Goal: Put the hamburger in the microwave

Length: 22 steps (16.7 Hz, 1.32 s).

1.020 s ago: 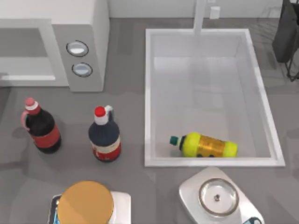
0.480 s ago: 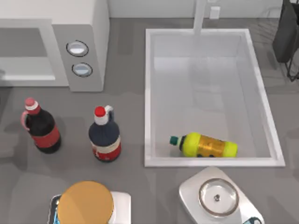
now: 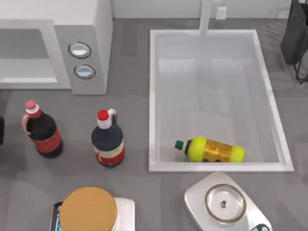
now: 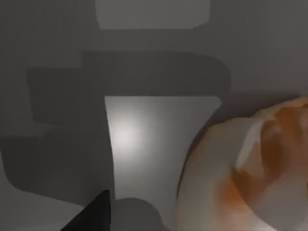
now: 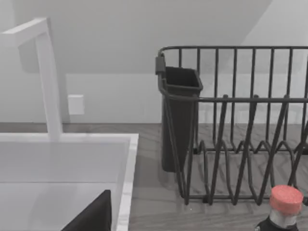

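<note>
The hamburger (image 4: 250,168) shows close up in the left wrist view as a rounded tan bun with orange patches, very near the camera; the gap between finger and bun shows the left arm does not hold it yet, though how far the jaws are spread I cannot tell. Beyond the bun lies a pale lit panel among grey shaded surfaces, which may belong to the microwave, but that is a guess. In the top view the microwave (image 3: 57,48) stands at the far left of the surface (image 3: 134,96), its wide front cavity facing the near side and its two round dials (image 3: 82,60) on the right-hand panel, so an approach from the near left would suit loading it. A dark sliver at the left edge of the top view may be part of the left arm. Just in front of the microwave stand two dark bottles (image 3: 77,137) with red caps, upright and apart, likely obstacles to steer round. The sink (image 3: 154,96) holds a yellow bottle (image 3: 214,150) lying on its side. The right arm sits parked at the far right by the dish rack (image 5: 236,125); its jaws cannot be judged.
</note>
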Each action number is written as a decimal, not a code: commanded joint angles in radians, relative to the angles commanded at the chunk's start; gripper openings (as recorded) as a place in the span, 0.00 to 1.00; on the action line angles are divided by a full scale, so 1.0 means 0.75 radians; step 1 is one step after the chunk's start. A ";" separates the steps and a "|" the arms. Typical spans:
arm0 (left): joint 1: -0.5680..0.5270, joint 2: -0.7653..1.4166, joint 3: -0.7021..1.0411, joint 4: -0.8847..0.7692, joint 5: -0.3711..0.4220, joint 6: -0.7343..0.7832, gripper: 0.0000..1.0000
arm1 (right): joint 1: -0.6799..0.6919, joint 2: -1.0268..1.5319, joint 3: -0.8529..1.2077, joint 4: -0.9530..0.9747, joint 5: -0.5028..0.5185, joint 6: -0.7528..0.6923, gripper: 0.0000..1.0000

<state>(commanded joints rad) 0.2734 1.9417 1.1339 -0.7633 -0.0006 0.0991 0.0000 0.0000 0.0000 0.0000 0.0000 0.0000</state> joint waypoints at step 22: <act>-0.044 0.071 -0.018 0.091 0.000 -0.043 0.00 | 0.000 0.000 0.000 0.000 0.000 0.000 1.00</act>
<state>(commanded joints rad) 0.2402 1.9953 1.1204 -0.6952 -0.0003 0.0668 0.0000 0.0000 0.0000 0.0000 0.0000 0.0000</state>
